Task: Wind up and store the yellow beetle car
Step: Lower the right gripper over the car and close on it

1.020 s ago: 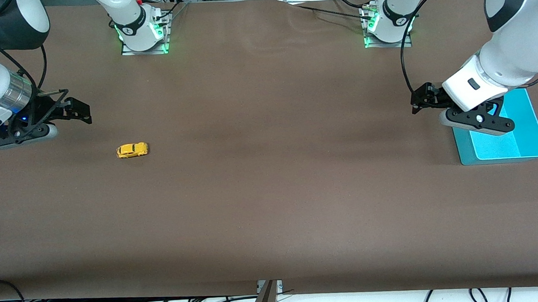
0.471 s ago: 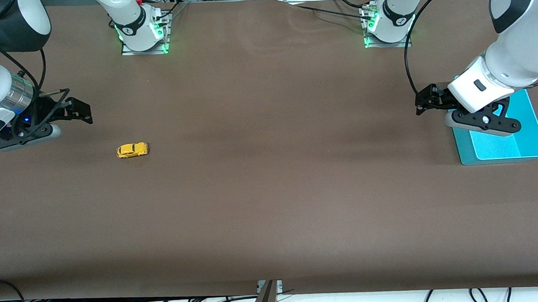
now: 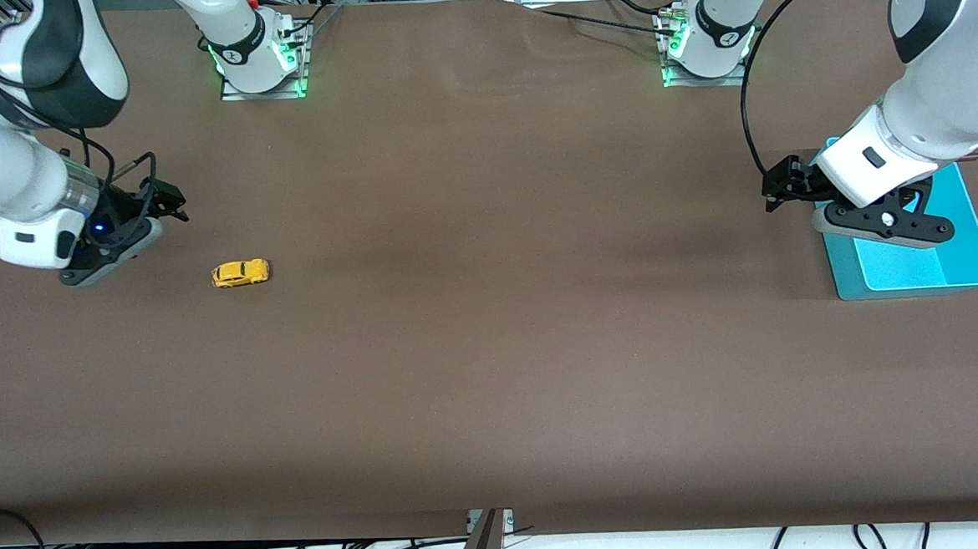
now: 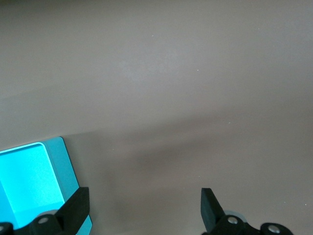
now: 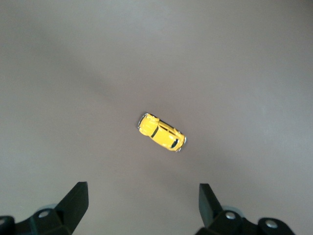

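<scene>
The tiny bright yellow toy beetle car (image 3: 240, 273) with dark windows sits on its wheels on the brown table covering (image 3: 492, 324), in the left-middle part of the front view, toward the right arm's end of the table. In the right wrist view the same car (image 5: 161, 132) lies near the centre of the frame, set diagonally, with bare brown surface all round it and nothing touching it.

The right gripper (image 3: 111, 244) hangs over the table at the left edge of the front view, up and to the left of the car and apart from it. Its two black fingers (image 5: 78, 200) stand wide apart at the bottom of its wrist view, holding nothing.

The left gripper (image 3: 880, 220) hovers at the right side of the front view, over the edge of a shallow turquoise rectangular plastic tray (image 3: 957, 267). Its black fingers (image 4: 209, 208) are likewise spread wide and empty, and the tray's corner (image 4: 29, 181) shows at the lower left of its wrist view.
</scene>
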### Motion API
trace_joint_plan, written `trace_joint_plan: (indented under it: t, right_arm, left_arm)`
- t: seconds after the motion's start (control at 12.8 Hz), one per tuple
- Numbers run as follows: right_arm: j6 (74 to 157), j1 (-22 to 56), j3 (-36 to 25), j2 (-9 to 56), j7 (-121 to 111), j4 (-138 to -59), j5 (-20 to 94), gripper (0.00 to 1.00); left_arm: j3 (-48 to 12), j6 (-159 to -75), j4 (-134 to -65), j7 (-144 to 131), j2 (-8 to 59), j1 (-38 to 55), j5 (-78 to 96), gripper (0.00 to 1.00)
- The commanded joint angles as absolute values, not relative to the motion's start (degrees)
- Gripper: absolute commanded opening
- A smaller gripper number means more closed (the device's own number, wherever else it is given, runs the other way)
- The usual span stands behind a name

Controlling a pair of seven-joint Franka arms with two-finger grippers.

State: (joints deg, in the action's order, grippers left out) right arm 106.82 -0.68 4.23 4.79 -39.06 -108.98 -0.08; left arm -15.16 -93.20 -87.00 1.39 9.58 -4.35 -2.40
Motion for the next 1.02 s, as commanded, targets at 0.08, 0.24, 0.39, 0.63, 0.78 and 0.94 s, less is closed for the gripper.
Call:
trace_joint_plan:
  t: [0.08,0.24,0.39,0.63,0.78,0.94]
  right_arm:
    - [115.55,-2.37,4.39,7.28,-59.54,-114.95,-0.44,1.00]
    - [119.68,-2.63,5.27,9.22,-66.59,-117.49,-2.18,1.00]
    - [125.91,-3.42,7.02,9.84,-68.99,-122.23,-5.44,1.00]
    - [135.85,-4.39,7.21,12.73,-74.51,-127.08,-5.80,1.00]
    - [139.73,-5.36,7.21,15.81,-79.87,-127.18,-5.71,1.00]
    - [142.46,-5.97,7.21,17.83,-82.43,-127.18,-5.63,1.00]
  left_arm:
    - [-15.12,-92.90,-85.61,1.93,11.86,-5.09,-3.25,1.00]
    - [-15.12,-92.99,-85.61,1.93,13.35,-5.19,-3.34,1.00]
    - [-15.12,-92.99,-85.61,1.93,13.54,-5.27,-3.25,1.00]
    - [-15.12,-92.99,-85.61,1.93,13.97,-5.27,-3.43,1.00]
    - [-15.12,-92.99,-85.61,1.93,14.06,-5.27,-3.34,1.00]
    - [-15.12,-92.99,-85.61,1.85,14.24,-5.27,-3.25,1.00]
